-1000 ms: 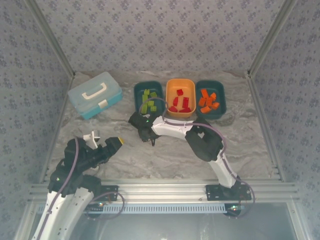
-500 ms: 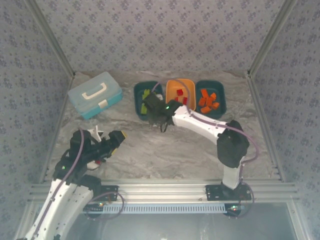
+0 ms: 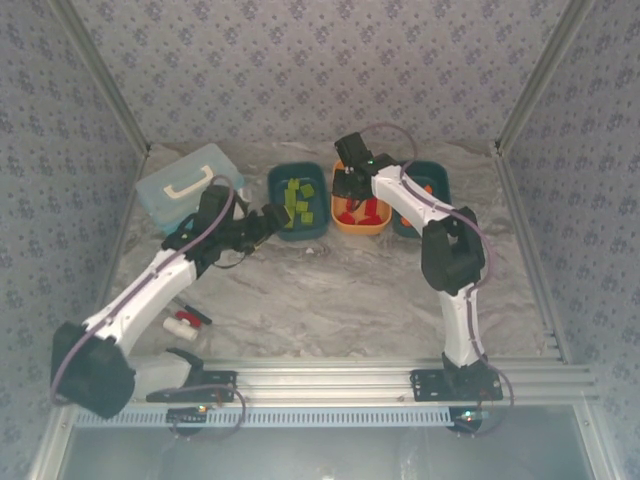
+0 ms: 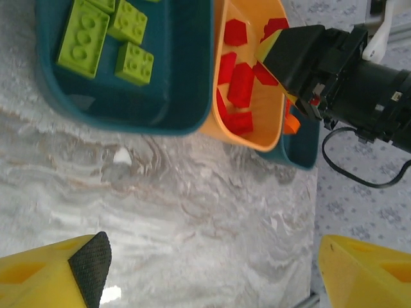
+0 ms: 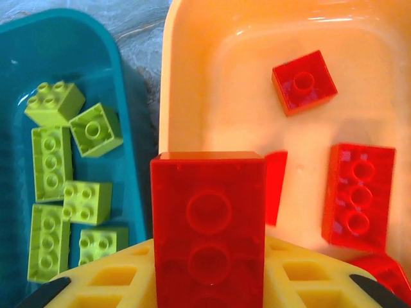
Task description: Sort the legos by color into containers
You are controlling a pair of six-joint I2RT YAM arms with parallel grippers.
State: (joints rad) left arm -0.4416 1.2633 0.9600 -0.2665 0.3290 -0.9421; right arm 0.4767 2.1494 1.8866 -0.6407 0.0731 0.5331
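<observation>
Red brick (image 5: 207, 218) now seemingly over orange tub (image 5: 168, 77)

You see lime green bricks (image 5: 51, 163) in a dark teal tub (image 5: 77, 51), red bricks (image 5: 359, 196) in the orange tub (image 5: 218, 58) and orange bricks (image 4: 290, 124) in the other teal tub (image 4: 302, 144). Your right gripper (image 5: 209, 269) is yellow, with a red brick (image 5: 209, 212) in it. Your left gripper (image 4: 212, 256) is yellow with a black pad (image 4: 90, 256). The table (image 4: 192, 205) is marbled grey-white, the walls (image 3: 320, 70) grey with small flowers, the case (image 3: 165, 195) light blue

The grey marbled surface (image 3: 340, 290) carries a light blue lidded plastic case (image 3: 178, 185). Beside it stand a dark teal plastic tub (image 3: 274, 200), an orange plastic tub (image 3: 362, 229) and a second dark teal plastic tub (image 3: 443, 200). A small red-and-white object (image 3: 186, 319) lies front left.
</observation>
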